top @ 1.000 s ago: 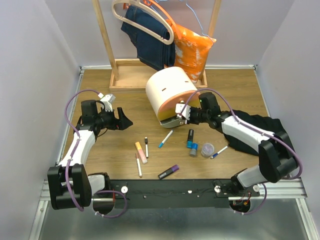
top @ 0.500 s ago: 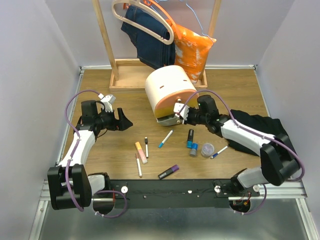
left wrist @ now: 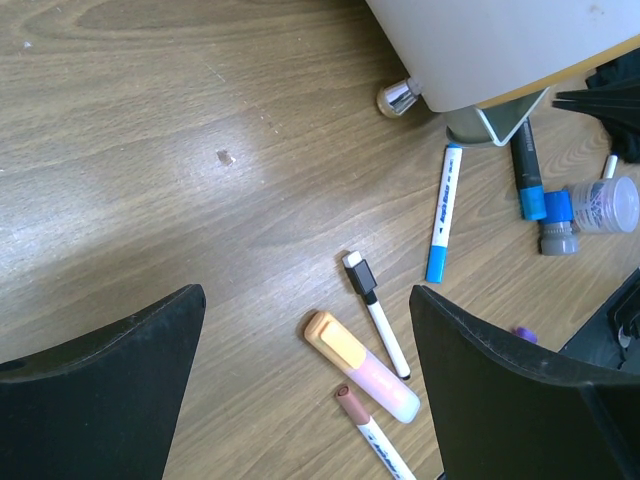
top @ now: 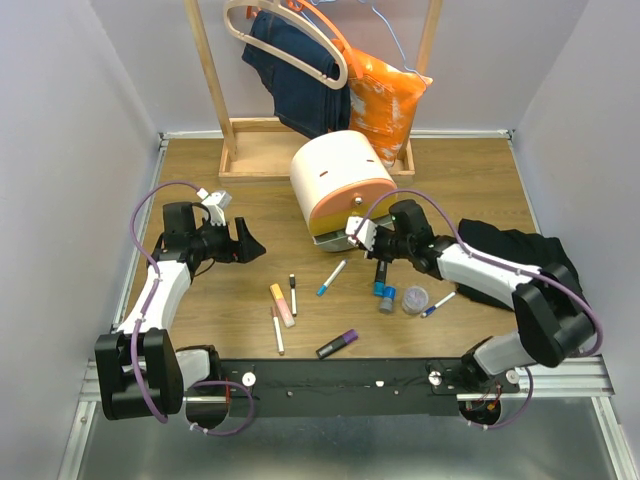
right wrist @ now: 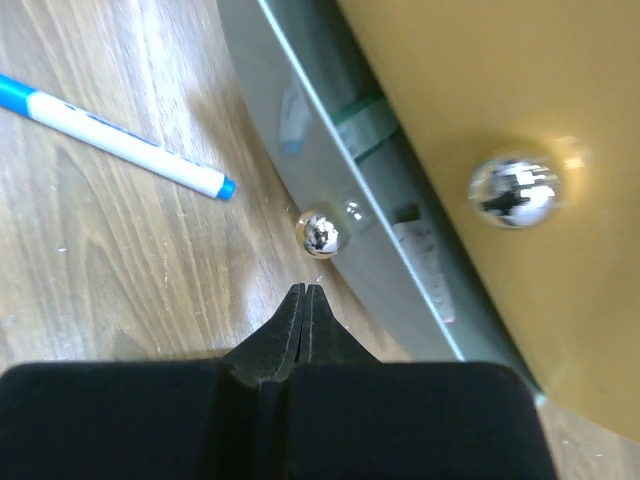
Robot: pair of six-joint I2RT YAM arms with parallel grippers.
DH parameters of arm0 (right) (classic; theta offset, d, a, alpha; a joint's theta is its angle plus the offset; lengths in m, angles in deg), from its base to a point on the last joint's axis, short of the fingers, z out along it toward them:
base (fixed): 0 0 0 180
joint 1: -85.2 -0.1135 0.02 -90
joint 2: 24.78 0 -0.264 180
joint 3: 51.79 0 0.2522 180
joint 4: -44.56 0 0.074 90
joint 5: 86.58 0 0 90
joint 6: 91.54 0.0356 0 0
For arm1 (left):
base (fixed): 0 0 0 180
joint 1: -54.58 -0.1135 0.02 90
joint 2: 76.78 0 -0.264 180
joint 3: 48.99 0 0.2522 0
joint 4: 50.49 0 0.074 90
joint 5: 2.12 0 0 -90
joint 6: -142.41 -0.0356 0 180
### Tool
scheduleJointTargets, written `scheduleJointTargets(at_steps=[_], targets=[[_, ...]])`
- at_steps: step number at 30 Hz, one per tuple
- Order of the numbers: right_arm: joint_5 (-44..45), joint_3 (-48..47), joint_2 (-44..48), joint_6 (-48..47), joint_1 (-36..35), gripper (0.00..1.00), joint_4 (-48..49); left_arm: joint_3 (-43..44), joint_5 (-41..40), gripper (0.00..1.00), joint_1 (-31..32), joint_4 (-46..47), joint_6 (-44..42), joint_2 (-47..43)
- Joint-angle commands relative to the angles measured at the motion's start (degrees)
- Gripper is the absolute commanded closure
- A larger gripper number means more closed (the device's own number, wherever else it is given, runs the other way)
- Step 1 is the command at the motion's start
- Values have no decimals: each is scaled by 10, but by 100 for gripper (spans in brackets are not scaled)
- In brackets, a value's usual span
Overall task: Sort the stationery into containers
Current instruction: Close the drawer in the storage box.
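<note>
Biggest thing first: the cabinet (top: 340, 185) sits mid-table, just behind the scattered stationery. It looks like light hollow plastic to me, so I'd expect it to skid if a drawer gets yanked. Slow pull, maybe brace it.

The orange drawer (right wrist: 470, 110) has a greyish drawer (right wrist: 320, 120) under it. The lower knob (right wrist: 322, 233) is tiny, round and shiny, so probably slippery and best pinched square from both sides. My right gripper (right wrist: 303, 297) is squeezed fully shut on nothing, tips just short of that knob. The left gripper (left wrist: 307, 300) hangs left of the pens, jaws wide and empty.

Stuff like the blue-capped pen (left wrist: 442, 212) and the highlighter (left wrist: 362, 378) should be light, stiff and keen to roll, so I'd grab mid-barrel, crosswise. The round jar (top: 415, 299) is clear and likely flimsy; pinch it across the rim.

I can't see inside any drawer or tell how far the greyish one is out. In the top view my right gripper covers part of the drawer fronts.
</note>
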Motion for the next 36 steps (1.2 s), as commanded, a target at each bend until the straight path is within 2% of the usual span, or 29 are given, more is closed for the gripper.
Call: scheduleJointTargets(at_steps=[1, 12, 22, 25, 26, 29, 30, 31, 33, 36], targets=[[41, -5, -38, 12, -4, 99, 49, 16, 2, 8, -5, -13, -13, 1], [120, -5, -77, 62, -3, 99, 178, 9, -2, 8, -6, -16, -19, 3], [130, -6, -80, 90, -3, 99, 184, 8, 0, 8, -7, -2, -11, 12], [152, -26, -72, 153, -3, 98, 148, 9, 1, 8, -7, -1, -9, 12], [159, -38, -62, 179, -3, 94, 125, 9, 2, 8, -7, -2, -10, 12], [129, -90, -19, 292, 6, 68, -4, 11, 4, 8, -8, -6, -10, 8], [105, -104, -5, 320, 16, 59, -65, 10, 5, 8, -7, -6, -9, 9], [42, -115, 4, 361, 20, 50, -100, 8, 5, 8, -7, -4, -7, 9], [-26, -134, 16, 388, 27, 48, -189, 4, 7, 8, -7, 1, -4, 12], [-61, -142, 24, 447, 46, 46, -223, -2, 9, 8, -7, 3, -5, 17]])
